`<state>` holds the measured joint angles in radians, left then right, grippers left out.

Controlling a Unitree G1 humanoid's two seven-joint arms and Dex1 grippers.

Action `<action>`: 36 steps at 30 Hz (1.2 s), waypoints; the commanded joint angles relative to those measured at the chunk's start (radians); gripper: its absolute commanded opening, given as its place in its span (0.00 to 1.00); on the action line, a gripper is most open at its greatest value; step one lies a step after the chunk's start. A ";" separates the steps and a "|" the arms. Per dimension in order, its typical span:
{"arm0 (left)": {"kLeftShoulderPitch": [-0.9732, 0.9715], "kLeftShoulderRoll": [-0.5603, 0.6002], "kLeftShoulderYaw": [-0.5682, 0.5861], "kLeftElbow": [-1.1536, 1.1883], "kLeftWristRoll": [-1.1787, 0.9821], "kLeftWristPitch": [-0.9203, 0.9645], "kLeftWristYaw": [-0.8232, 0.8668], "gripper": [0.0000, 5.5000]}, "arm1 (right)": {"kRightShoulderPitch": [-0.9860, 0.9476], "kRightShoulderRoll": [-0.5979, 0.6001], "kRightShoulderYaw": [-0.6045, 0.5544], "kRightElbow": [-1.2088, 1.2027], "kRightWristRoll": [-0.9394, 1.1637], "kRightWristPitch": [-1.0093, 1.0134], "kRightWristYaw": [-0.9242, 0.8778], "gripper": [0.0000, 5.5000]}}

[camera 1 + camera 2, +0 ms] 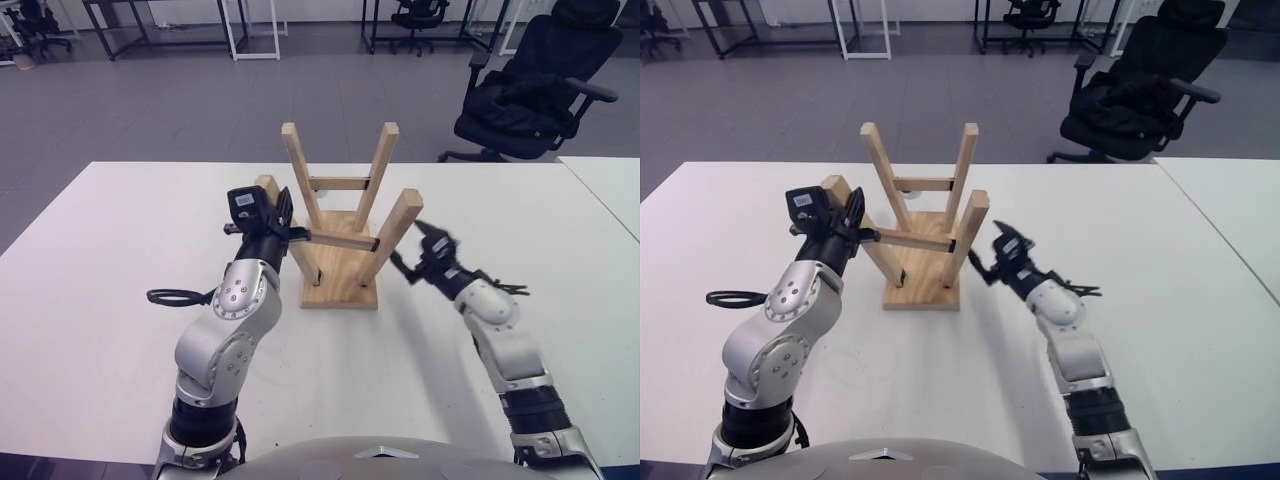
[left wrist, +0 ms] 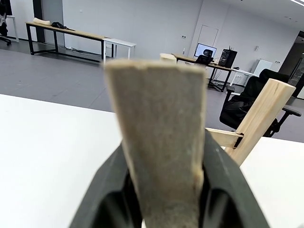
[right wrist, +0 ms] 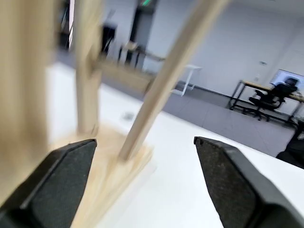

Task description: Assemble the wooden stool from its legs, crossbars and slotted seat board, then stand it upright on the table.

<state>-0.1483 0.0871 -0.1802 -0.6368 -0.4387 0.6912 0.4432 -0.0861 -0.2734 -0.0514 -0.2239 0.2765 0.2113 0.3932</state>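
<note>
Centre frame: stool (image 1: pixel 340 241) stands inverted on table (image 1: pixel 100 250), seat down. Left gripper (image 1: pixel 282 215) pinches left front leg (image 2: pixel 161 142). Right gripper (image 1: pixel 415 250), fingers spread, sits just beside right front leg (image 1: pixel 395 228).

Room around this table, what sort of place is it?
Likely an open office or lab: a black office chair behind the white table, metal-framed desks along the back, a monitor on a far desk.

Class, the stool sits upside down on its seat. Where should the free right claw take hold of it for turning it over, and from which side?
Probably the near right leg, just above the crossbar, from the robot's right. That leg slants up with its outer side free, the open right claw sits beside it, and the left claw holds the near left leg.
</note>
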 commanded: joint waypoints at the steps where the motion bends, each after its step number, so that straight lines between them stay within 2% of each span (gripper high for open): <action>1: 0.149 -0.010 -0.025 0.069 0.055 0.081 -0.003 0.19 | -0.065 -0.022 -0.257 -0.215 0.382 0.218 -0.108 0.70; 3: 0.174 -0.030 -0.018 0.047 0.076 0.065 -0.001 0.19 | -0.144 -0.046 -0.301 -0.288 0.545 0.299 -0.166 0.70; 4: 0.194 -0.035 -0.006 0.033 0.084 0.054 -0.007 0.19 | -0.196 -0.049 -0.286 -0.337 0.618 0.337 -0.201 0.70; 6: 0.212 -0.038 0.013 0.025 0.095 0.041 -0.030 0.19 | -0.269 -0.052 -0.222 -0.422 0.685 0.392 -0.252 0.70; 8: 0.211 -0.045 0.012 0.035 0.109 0.034 -0.052 0.19 | -0.315 -0.072 -0.105 -0.482 0.629 0.441 -0.272 0.70; 11: 0.198 -0.079 -0.009 0.073 0.139 0.022 -0.064 0.19 | -0.308 -0.196 0.231 -0.445 0.263 0.419 -0.227 0.70; 13: 0.178 -0.090 -0.005 0.096 0.160 0.024 -0.073 0.19 | -0.322 -0.215 0.412 -0.378 0.060 0.392 -0.235 0.70; 16: 0.166 -0.092 0.005 0.105 0.182 0.034 -0.088 0.19 | -0.385 -0.204 0.610 -0.256 -0.209 0.328 -0.235 0.70; 18: 0.168 -0.102 0.002 0.102 0.195 0.044 -0.094 0.19 | -0.497 -0.183 0.735 -0.158 -0.416 0.262 -0.214 0.70; 21: 0.165 -0.113 -0.009 0.091 0.212 0.059 -0.095 0.19 | -0.625 -0.161 0.882 -0.018 -0.624 0.243 -0.102 0.70; 25: 0.156 -0.127 -0.029 0.096 0.240 0.061 -0.098 0.19 | -0.603 -0.178 0.934 0.072 -0.738 0.311 0.029 0.70; 30: 0.123 -0.133 -0.088 0.117 0.278 0.061 -0.115 0.19 | -0.518 -0.155 0.923 0.031 -0.704 0.323 0.173 0.70; 36: 0.101 -0.124 -0.128 0.157 0.323 0.069 -0.134 0.19 | -0.535 -0.069 0.776 0.022 -0.695 0.305 0.140 0.70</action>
<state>-0.0944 -0.0475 -0.2489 -0.6026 -0.1435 0.6265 0.3484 -0.6556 -0.3595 0.7082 -0.2456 -0.4335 0.4991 0.4787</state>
